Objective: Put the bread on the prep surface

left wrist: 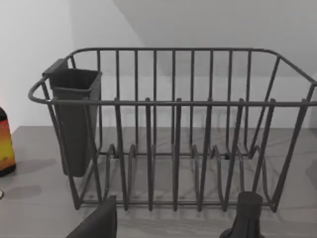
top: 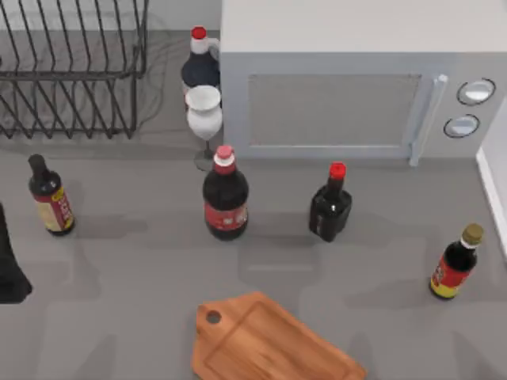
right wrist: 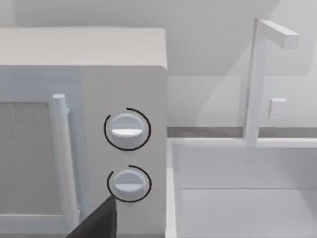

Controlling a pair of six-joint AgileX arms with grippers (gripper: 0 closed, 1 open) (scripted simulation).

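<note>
The prep surface (top: pixel 269 342) lies angled at the bottom centre of the top view on the grey bench (top: pixel 142 277), its handle tab toward the upper left, bare, with no bread on it. Behind it stand a big red-capped bottle (top: pixel 225 196) and a smaller dark bottle (top: pixel 330 204), in front of the microwave (top: pixel 348 79). The left end effector (left wrist: pixel 173 225) faces the dish rack (left wrist: pixel 173 129) with fingers spread wide, while the right arm looks at the microwave dials (right wrist: pixel 127 130), and I cannot tell its state.

prep surface (top: pixel 269 342) front centre, microwave (top: pixel 348 87) behind, rack (top: pixel 71 67) back-left
</note>
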